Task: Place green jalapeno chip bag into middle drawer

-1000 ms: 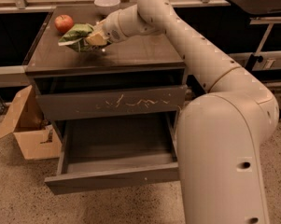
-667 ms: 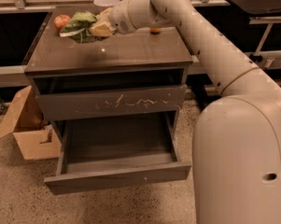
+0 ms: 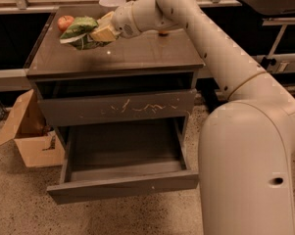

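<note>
Camera view: claw (image 3: 96, 34) with chip bag (image 3: 80, 25) over cabinet top (image 3: 137, 58), rear-left

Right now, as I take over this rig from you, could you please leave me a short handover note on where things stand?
End effector: over the back left of the cabinet top, closed on the green jalapeno chip bag, next to a red apple.
Middle drawer: pulled open, bag not in it. The scratched drawer front above it is partly open.
Done: drawer open, bag grasped.
Left: carry the bag forward and down, then release it in the middle drawer.
</note>
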Robot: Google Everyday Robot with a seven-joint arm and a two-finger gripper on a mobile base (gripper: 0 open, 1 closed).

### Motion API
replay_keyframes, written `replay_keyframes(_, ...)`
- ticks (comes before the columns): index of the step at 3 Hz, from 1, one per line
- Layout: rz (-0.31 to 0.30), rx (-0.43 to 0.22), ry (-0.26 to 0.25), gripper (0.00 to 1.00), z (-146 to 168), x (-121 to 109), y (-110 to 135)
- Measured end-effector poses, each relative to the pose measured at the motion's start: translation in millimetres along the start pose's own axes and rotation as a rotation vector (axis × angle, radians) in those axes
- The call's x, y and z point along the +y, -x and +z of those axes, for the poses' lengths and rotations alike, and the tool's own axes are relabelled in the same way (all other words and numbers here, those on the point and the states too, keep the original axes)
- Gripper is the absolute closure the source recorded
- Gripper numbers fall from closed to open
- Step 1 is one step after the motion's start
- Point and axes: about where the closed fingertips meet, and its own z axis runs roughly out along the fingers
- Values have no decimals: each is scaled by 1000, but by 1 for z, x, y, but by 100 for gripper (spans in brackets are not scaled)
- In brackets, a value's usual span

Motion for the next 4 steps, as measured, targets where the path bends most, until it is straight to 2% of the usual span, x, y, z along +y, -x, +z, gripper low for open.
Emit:
replay_keyframes(1, -19, -34, 132, 100, -8, 40, 13)
replay_keyframes(2, -39, -44, 226, 100, -25, 83, 26)
replay_keyframes(3, -20, -46, 259, 100, -49, 127, 23)
replay_keyframes(4, 1, -26, 284, 100, -44, 139, 9)
